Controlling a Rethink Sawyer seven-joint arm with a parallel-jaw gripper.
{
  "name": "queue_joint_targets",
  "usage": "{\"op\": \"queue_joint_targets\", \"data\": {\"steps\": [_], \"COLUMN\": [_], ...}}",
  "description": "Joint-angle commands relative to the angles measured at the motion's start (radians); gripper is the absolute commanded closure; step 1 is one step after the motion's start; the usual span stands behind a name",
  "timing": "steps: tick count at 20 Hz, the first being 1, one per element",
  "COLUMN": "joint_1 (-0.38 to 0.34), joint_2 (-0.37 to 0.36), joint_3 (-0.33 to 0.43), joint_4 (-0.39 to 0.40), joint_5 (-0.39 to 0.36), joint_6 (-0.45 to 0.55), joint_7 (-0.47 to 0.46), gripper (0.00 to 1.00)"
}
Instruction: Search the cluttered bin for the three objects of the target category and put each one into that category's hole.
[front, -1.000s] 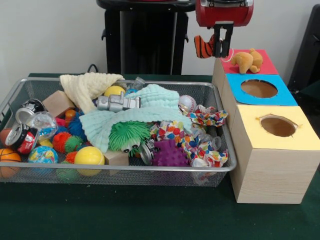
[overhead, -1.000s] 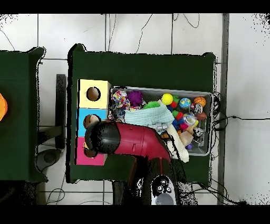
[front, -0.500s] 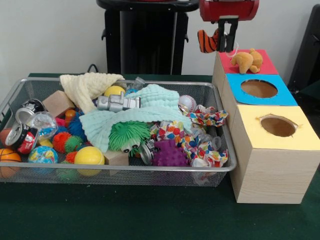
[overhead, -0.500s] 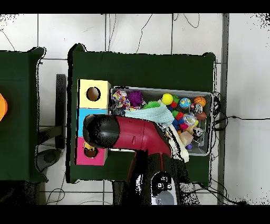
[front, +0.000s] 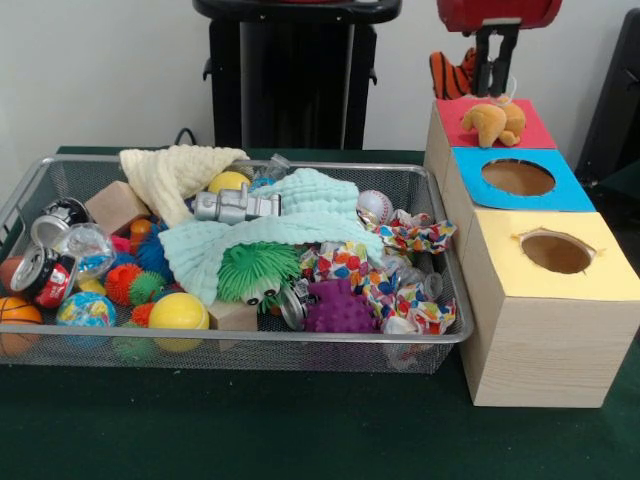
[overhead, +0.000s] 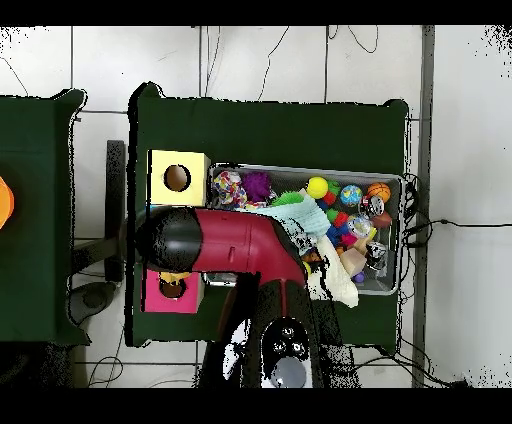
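My gripper (front: 492, 84) hangs at the top right, shut on an orange-and-black striped tiger toy (front: 452, 74) that sticks out to its left. It is above the back of the red-topped box (front: 530, 131). A tan plush animal (front: 494, 121) lies on that red top, over its hole. Nearer stand the blue-topped box (front: 571, 190) and the yellow-topped box (front: 600, 275), both with open holes. From overhead the arm (overhead: 220, 250) covers the gripper and the blue box; the red box (overhead: 158, 293) and yellow box (overhead: 192, 165) show.
The wire bin (front: 250, 345) holds a mint cloth (front: 300, 215), a cream cloth (front: 175, 170), a grey toy (front: 235, 206), a green spiky toy (front: 255, 270), a purple spiky ball (front: 342, 310), balls and cans. From overhead the bin (overhead: 392, 180) lies right of the boxes.
The gripper has carried the tiger toy rightward and slightly up, from beside the red box's left edge to above it. The bin's contents and the tan plush have not moved.
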Motion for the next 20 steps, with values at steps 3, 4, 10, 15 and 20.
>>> {"op": "queue_joint_targets", "data": {"steps": [3,4,10,15,20], "joint_1": [0.056,0.06,0.061,0.053,0.021], "joint_2": [0.062,0.061,0.081,0.119,0.126], "joint_3": [0.027,0.023,0.014,0.018,0.026], "joint_4": [-0.067,-0.065,-0.035,-0.004,0.03], "joint_5": [0.041,0.042,0.047,0.043,0.032], "joint_6": [0.066,0.066,0.009,-0.07,-0.114], "joint_7": [0.251,0.252,0.232,0.214,0.17], "gripper": [1.0,1.0,1.0,1.0,1.0]}}
